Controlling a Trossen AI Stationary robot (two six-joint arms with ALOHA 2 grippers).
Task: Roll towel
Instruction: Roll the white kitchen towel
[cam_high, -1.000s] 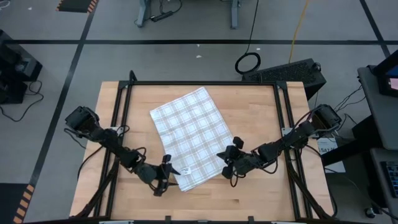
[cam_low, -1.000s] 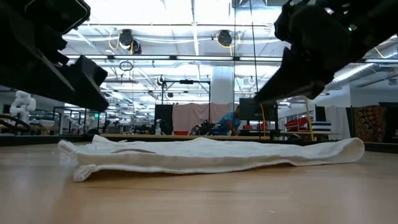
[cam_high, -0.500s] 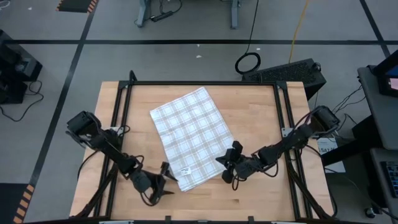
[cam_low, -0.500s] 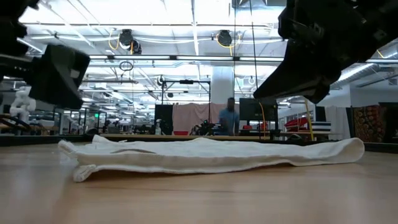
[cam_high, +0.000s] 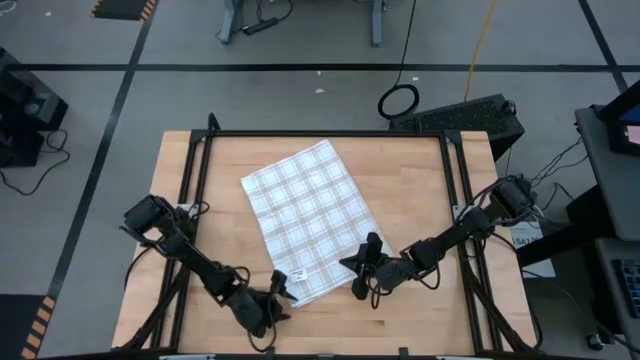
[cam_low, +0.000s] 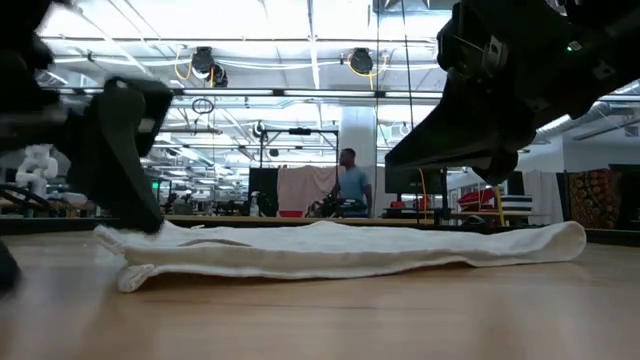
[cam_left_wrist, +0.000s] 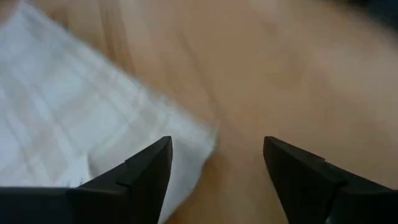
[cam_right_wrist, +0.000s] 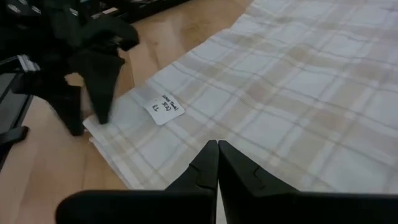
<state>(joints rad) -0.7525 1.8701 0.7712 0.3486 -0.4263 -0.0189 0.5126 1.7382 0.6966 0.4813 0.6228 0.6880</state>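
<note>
The towel (cam_high: 308, 215), white with a grey-tan plaid grid, lies flat and slanted on the wooden table, its small white tag (cam_right_wrist: 165, 107) near its near corner. My left gripper (cam_left_wrist: 217, 146) is open and low at that near corner (cam_left_wrist: 205, 134). In the right wrist view one of its fingers (cam_right_wrist: 102, 74) stands over the cloth and the other (cam_right_wrist: 71, 115) over bare wood. My right gripper (cam_right_wrist: 217, 146) is shut and hangs over the towel's near right edge (cam_high: 345, 262). In the low view it (cam_low: 450, 150) shows above the cloth (cam_low: 340, 250). My left gripper's open fingers straddle the towel's near corner (cam_right_wrist: 93, 127), slanting down from the table's near left. I cannot tell whether they touch the cloth. My right gripper touches nothing.
A black frame rail (cam_high: 320, 133) runs around the tabletop. Bare wood (cam_high: 420, 190) lies to the towel's right and along the near edge. A person (cam_low: 348, 185) stands far off in the room behind the table.
My left gripper has moved toward the table's near edge and down to the towel's near corner, rolling as it went. My right gripper has crept toward the near left, lower over the towel's edge. The towel has stayed where it was.
</note>
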